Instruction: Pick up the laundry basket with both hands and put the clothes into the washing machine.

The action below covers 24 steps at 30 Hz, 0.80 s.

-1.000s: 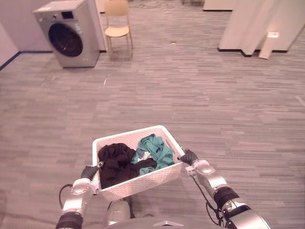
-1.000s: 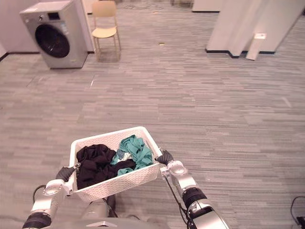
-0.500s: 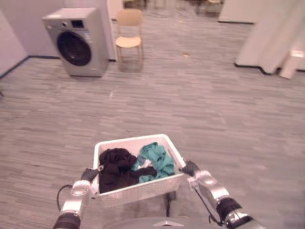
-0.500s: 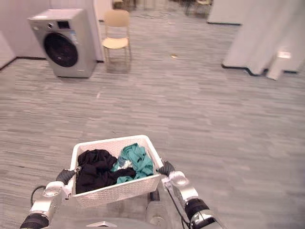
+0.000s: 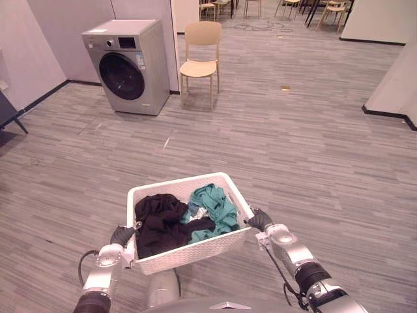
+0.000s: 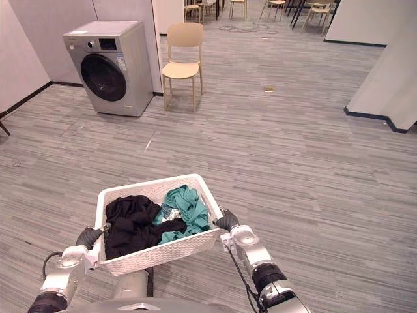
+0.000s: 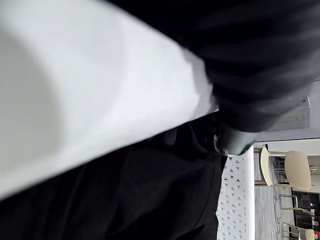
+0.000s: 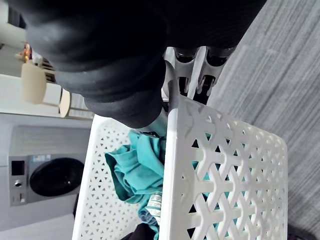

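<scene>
Holds the basket (image 5: 189, 251) up off the floor (image 5: 293, 150), close in front, between both hands. Grips the left rim with the left hand (image 5: 122, 235), a dark tip hooked over onto the inside by the dark garment (image 5: 159, 222). Grips the right rim with the right hand (image 5: 258, 220), a dark tip reaching over its top edge. Carries the dark garment in the left half and the teal one (image 5: 212, 205) in the right, both lying about level with the rim or below it.

Looks like the carrying step: lift done, walk to the washer (image 5: 127, 65) under way. Stands well apart from it, ahead and to the left by the wall, a chair (image 5: 199, 55) just beside it.

To do it well:
- Hold the rim level from side to side, so neither heap slides toward a hand.
- Press inward evenly, since a thin rim can slip from a light hook.
- Turn left with small steps and aim at the washer's front, wide of the chair.
- Stop with room for the door, which seems shut.
- Probably set the basket down by the washer before freeing a hand for the door.
</scene>
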Tool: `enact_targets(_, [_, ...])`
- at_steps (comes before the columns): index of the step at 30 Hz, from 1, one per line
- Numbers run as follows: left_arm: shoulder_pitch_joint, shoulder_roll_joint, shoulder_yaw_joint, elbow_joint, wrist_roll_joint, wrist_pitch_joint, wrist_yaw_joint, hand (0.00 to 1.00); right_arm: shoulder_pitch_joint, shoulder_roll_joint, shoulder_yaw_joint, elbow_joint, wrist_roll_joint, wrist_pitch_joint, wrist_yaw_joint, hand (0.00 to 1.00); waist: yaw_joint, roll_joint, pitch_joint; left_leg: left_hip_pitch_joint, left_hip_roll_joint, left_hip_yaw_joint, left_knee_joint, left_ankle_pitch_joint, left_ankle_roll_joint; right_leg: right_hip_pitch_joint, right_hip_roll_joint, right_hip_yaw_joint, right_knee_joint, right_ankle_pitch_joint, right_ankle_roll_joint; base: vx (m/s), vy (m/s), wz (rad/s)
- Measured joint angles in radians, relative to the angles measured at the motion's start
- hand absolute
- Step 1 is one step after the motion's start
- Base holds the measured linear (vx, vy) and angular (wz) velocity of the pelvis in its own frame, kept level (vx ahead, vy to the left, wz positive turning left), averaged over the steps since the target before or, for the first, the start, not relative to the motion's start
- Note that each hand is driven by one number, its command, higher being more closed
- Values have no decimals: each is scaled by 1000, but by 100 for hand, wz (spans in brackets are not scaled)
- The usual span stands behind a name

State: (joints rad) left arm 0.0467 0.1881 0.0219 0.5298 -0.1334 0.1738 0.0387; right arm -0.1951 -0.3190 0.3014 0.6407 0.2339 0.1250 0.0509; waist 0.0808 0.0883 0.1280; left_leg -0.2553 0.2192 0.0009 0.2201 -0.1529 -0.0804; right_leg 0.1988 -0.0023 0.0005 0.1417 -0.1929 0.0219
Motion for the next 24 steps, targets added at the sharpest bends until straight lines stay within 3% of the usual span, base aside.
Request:
enact_targets(1, [-2, 0, 5, 0, 0, 0, 0, 100, -4, 2, 1, 0, -1, 0, 0, 100, -2, 2, -2, -15, 10, 19, 29, 21, -17, -10, -7, 7, 19, -30, 4, 338, 351, -29])
enact_targets(3, [-8, 8, 18, 1, 3, 2, 0, 100, -10, 15, 1, 4, -4, 2, 1, 100, 2, -35, -21, -37, -42, 99, 119, 87, -20, -8, -88, 40, 57, -111, -19, 496, 446, -44])
enact_targets(4, [-7, 3, 15, 25, 10, 4, -1, 100, -6, 19, 3, 8, -5, 3, 2, 100, -1, -58, -34, 7, -94, 134, 115, 113, 6, -56, -134, 42, 235, -95, -49, 507, 382, -43])
enact_targets(5, [-10, 1, 14, 42, 11, 6, -1, 100, -5, 21, 4, 15, -5, 3, 2, 100, -6, -61, -32, 34, -113, 142, 110, 100, 29, -100, -154, 42, 355, -54, -58, 523, 380, -20])
enact_targets(6, [-10, 0, 9, 58, 11, 8, -2, 100, 0, 23, 6, 33, -5, 3, 3, 100, -23, -71, -23, 101, -148, 148, 82, 81, 54, -158, -177, 43, 520, 55, -91, 398, 330, 15])
enact_targets(7, [-10, 4, -1, 66, 12, 11, -3, 100, 6, 26, 8, 50, -5, 5, 4, 100, -26, -79, -13, 178, -171, 154, 36, 69, 72, -205, -185, 72, 659, 203, -96, 485, 351, 25])
enact_targets(8, [-11, 12, -13, 72, 14, 14, -5, 100, 22, 29, 6, 50, -5, 5, 4, 100, -35, -70, -4, 234, -185, 146, 11, 55, 85, -269, -153, 117, 827, 220, -64, 472, 312, 48])
enact_targets(9, [-12, 20, -22, 72, 19, 14, -4, 100, 35, 33, 2, 45, -5, 5, 5, 100, -60, -68, 6, 286, -186, 113, 1, 30, 104, -344, -75, 124, 988, 167, -4, 552, 308, 75])
enact_targets(10, [-18, 27, -32, 72, 19, 14, -4, 100, 46, 32, -1, 40, -4, 4, 5, 100, -78, -67, 7, 323, -188, 85, -9, 14, 119, -414, -11, 110, 1013, 130, 18, 372, 195, 81])
enact_targets(12, [-35, 39, -65, 73, 18, 15, -3, 100, 60, 24, -15, 19, -3, 4, 5, 100, -94, -78, 13, 387, -215, 69, -55, 11, 124, -511, 21, 72, 918, 86, 48, 501, 178, 66])
enact_targets(14, [-50, 40, -83, 73, 18, 17, 0, 100, 74, 11, -31, -10, 1, 4, 6, 100, -116, -77, 16, 446, -244, 45, -107, 10, 125, -573, 15, 40, 721, 66, 43, 636, 142, 66])
enact_targets(15, [-66, 44, -97, 70, 17, 19, 2, 100, 76, 7, -36, -17, 4, 5, 5, 100, -131, -74, 19, 476, -255, 33, -132, 8, 127, -577, 2, 20, 499, 84, 33, 548, 65, 77])
enact_targets(16, [-81, 59, -107, 63, 17, 19, 2, 100, 76, 3, -38, -43, 6, 6, 5, 100, -143, -76, 17, 505, -267, 28, -169, -5, 135, -556, -16, -11, 225, 142, 35, 552, 49, 69])
enact_targets(17, [-84, 69, -106, 53, 17, 21, 2, 100, 76, 6, -41, -53, 7, 5, 5, 100, -142, -82, 18, 518, -279, 31, -192, -14, 125, -551, -29, -29, 101, 172, 41, 569, -7, 50])
enact_targets(18, [-85, 81, -103, 24, 17, 21, 6, 100, 76, 13, -50, -71, 7, 5, 5, 100, -139, -109, 11, 554, -298, 42, -218, -44, 121, -552, -49, -45, -7, 194, 29, 627, -69, 42])
enact_targets(19, [-85, 82, -104, 21, 17, 22, 14, 100, 78, 15, -50, -73, 8, 6, 4, 100, -144, -103, 8, 597, -294, 28, -218, -91, 110, -540, -47, -45, 8, 195, 7, 843, -141, 59])
enact_targets(20, [-83, 82, -106, 23, 18, 29, 15, 100, 90, 19, -50, -73, 8, 9, 3, 100, -144, -100, -5, 623, -289, 10, -163, -124, 100, -509, -39, -37, 52, 209, -8, 767, -154, 58])
enact_targets(21, [-84, 80, -107, 23, 19, 31, 20, 100, 90, 21, -52, -72, 9, 10, 1, 100, -145, -100, -6, 595, -285, 13, -65, -156, 87, -511, -39, -34, 86, 263, -25, 623, -152, 53])
enact_targets(22, [-84, 77, -112, 23, 19, 32, 23, 100, 90, 21, -53, -72, 9, 10, -3, 100, -152, -96, -5, 550, -273, 22, 67, -184, 63, -507, -41, -41, 126, 273, -33, 666, -269, 69])
enact_targets(23, [-85, 64, -115, 24, 18, 37, 23, 100, 90, 13, -55, -72, 9, 11, -9, 100, -174, -65, -1, 440, -216, 48, 401, -181, 28, -463, -31, -84, 173, 251, -37, 635, -289, 84])
enact_targets(24, [-85, 51, -118, 28, 18, 40, 23, 100, 88, -1, -55, -77, 8, 16, -12, 100, -178, -23, -1, 337, -134, 59, 714, -99, 2, -394, 16, -105, 178, 214, -54, 756, -333, 45])
